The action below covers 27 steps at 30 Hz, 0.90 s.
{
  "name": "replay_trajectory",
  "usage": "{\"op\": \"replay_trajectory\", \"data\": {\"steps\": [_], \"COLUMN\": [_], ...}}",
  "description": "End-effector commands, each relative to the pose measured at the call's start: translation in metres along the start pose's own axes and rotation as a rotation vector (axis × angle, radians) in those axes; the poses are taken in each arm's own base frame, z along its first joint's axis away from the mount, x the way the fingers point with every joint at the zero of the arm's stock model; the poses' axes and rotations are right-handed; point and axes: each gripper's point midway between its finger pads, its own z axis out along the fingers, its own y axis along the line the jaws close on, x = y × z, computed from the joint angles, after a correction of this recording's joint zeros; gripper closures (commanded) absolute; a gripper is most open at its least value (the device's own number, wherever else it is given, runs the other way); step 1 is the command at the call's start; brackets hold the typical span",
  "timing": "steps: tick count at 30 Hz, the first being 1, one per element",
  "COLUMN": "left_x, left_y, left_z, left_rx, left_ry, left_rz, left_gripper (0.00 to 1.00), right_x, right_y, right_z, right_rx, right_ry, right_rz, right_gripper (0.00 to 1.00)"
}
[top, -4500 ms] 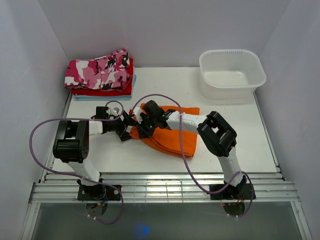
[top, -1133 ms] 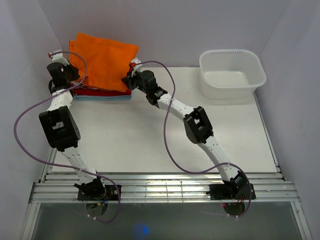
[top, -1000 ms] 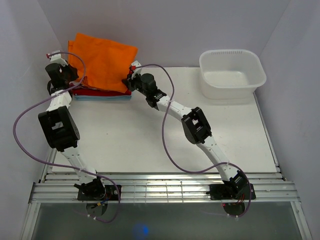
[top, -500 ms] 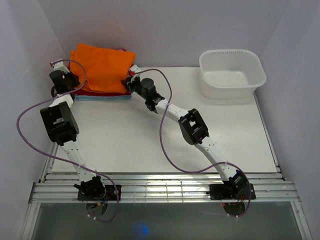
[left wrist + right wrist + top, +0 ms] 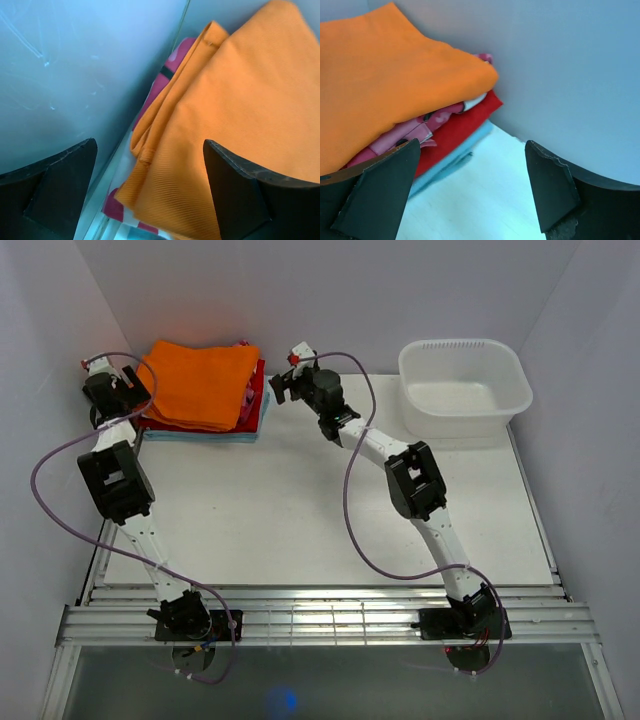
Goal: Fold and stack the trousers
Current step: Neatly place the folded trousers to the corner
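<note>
Folded orange trousers (image 5: 200, 383) are lying on top of a stack of 4 garments in the upper left of the top view. Beneath them are lying pink camouflage trousers (image 5: 395, 136), a red garment (image 5: 465, 122) and a light-blue garment (image 5: 452, 157) at the bottom. The left gripper (image 5: 149, 150) is hovering at the stack's left edge, close against the pale wall (image 5: 75, 60), its jaws spread wide and holding nothing. The right gripper (image 5: 473, 147) is hanging just right of the stack, jaws equally wide and empty. 1 white plastic tub (image 5: 464, 387) is sitting at the upper right of the white table (image 5: 330, 500), well apart from the pile.
</note>
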Motion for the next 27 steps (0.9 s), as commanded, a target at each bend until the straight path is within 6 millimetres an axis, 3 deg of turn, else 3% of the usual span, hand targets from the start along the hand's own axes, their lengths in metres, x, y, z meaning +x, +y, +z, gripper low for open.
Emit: {"op": "replay_trajectory", "data": {"steps": [1,2,4,5,6,7,9,10,11,14,15,16,17,18,19,20,21,22,23,24,25,26,27], "left_x": [-0.037,-0.048,-0.046,-0.057,-0.059,-0.048,-0.058,-0.048,-0.059,-0.036,-0.046,-0.022,-0.016,-0.018,0.009,0.019,0.029,0.031,0.057,0.067,0.069,0.092,0.098], "left_y": [0.023,0.021,0.025,0.026,0.026,0.028,0.012,0.007,0.0,-0.027,-0.041,-0.046,-0.053,-0.06,-0.072,-0.081,-0.088,-0.109,-0.116,-0.125,-0.151,-0.155,-0.165], "left_z": [-0.019,-0.022,-0.036,-0.042,-0.049,-0.06,-0.081,-0.096,-0.112,-0.156,-0.178,-0.198,-0.211,-0.228,-0.248,-0.261,-0.271,-0.288,-0.302,-0.31,-0.322,-0.332,-0.339], "left_rx": [-0.094,-0.095,-0.122,-0.137,-0.129,-0.116,-0.019,0.013,0.065,0.253,0.333,0.386,0.433,0.465,0.528,0.572,0.595,0.635,0.66,0.673,0.707,0.703,0.721], "left_ry": [0.013,0.013,0.095,0.096,0.122,0.198,0.238,0.311,0.314,0.432,0.412,0.491,0.514,0.519,0.605,0.631,0.658,0.654,0.711,0.721,0.697,0.748,0.756], "left_rz": [-0.002,-0.002,0.006,0.006,0.009,0.015,0.069,0.082,0.154,0.195,0.234,0.223,0.231,0.254,0.229,0.233,0.239,0.277,0.276,0.292,0.323,0.34,0.348], "left_gripper": [0.02,0.02,0.02,0.02,0.02,0.02,0.02,0.02,0.02,0.02,0.02,0.02,0.02,0.02,0.02,0.02,0.02,0.02,0.02,0.02,0.02,0.02,0.02], "right_x": [-0.116,-0.11,-0.122,-0.124,-0.122,-0.121,-0.125,-0.107,-0.103,-0.09,-0.112,-0.086,-0.081,-0.091,-0.085,-0.061,-0.071,-0.065,-0.043,-0.049,-0.042,-0.034,-0.019], "right_y": [-0.044,-0.045,-0.051,-0.054,-0.052,-0.052,-0.054,-0.055,-0.063,-0.067,-0.08,-0.079,-0.093,-0.095,-0.1,-0.108,-0.108,-0.109,-0.112,-0.107,-0.105,-0.101,-0.093], "right_z": [-0.022,-0.029,-0.049,-0.058,-0.074,-0.083,-0.109,-0.129,-0.144,-0.2,-0.222,-0.244,-0.265,-0.282,-0.297,-0.326,-0.341,-0.356,-0.381,-0.394,-0.406,-0.415,-0.434], "right_rx": [0.033,0.018,-0.017,-0.049,-0.081,-0.107,-0.175,-0.189,-0.199,-0.21,-0.193,-0.195,-0.164,-0.156,-0.142,-0.107,-0.104,-0.091,-0.061,-0.062,-0.057,-0.048,-0.03], "right_ry": [-0.089,-0.044,0.034,0.064,0.146,0.189,0.268,0.382,0.426,0.526,0.494,0.56,0.597,0.594,0.619,0.687,0.666,0.68,0.725,0.708,0.726,0.748,0.797], "right_rz": [-0.02,-0.016,-0.014,-0.009,0.008,0.024,0.059,0.099,0.127,0.174,0.151,0.177,0.192,0.183,0.199,0.254,0.257,0.277,0.327,0.328,0.329,0.334,0.353], "right_gripper": [0.1,0.1,0.1,0.1,0.1,0.1,0.1,0.1,0.1,0.1,0.1,0.1,0.1,0.1,0.1,0.1,0.1,0.1,0.1,0.1,0.1,0.1,0.1]}}
